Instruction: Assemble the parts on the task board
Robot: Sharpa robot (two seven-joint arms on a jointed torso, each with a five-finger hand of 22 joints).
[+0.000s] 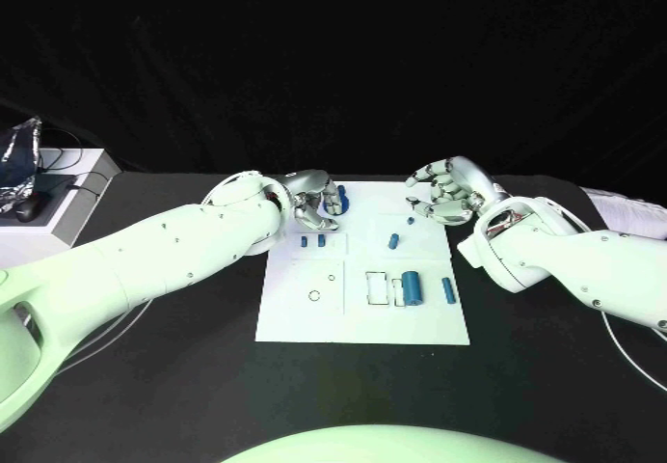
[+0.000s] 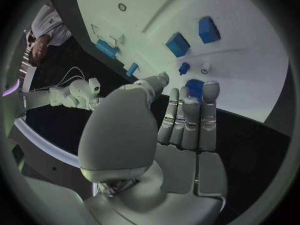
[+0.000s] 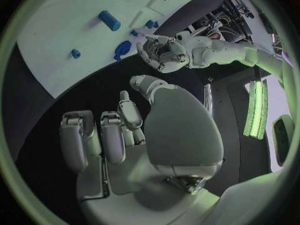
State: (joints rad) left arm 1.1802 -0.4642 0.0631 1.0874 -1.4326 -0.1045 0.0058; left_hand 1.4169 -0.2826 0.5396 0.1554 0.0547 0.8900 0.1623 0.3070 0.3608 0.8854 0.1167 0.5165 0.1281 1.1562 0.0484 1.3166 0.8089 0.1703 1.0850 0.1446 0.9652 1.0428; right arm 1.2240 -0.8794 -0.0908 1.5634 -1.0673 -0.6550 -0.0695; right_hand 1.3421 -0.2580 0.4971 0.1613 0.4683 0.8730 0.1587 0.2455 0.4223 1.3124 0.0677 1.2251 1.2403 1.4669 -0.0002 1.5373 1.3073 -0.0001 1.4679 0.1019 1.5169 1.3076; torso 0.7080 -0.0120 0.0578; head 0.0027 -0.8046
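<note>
The left hand (image 1: 311, 198) hangs over the far left corner of the task board (image 1: 299, 323), fingers loosely curved and apart, holding nothing; in the left wrist view its fingers (image 2: 189, 120) lie straight, side by side, above the board's edge, with a blue part (image 2: 195, 87) just beyond the fingertips. The right hand (image 1: 447, 193) hovers at the far right corner of the board, fingers curled inward around an empty palm; whether they touch each other I cannot tell.

The task board is a flat, matt white plate on the black worktop (image 1: 167, 386). On it lie small smooth blue parts: a stout cylinder (image 1: 412, 285) near the middle right, a slimmer peg (image 1: 447, 288) to its right, a short piece (image 1: 395, 240) farther back, and two little blocks (image 1: 313, 240) at the left. A small ring (image 1: 314, 294) lies left of an outlined rectangular recess (image 1: 377, 287).
</note>
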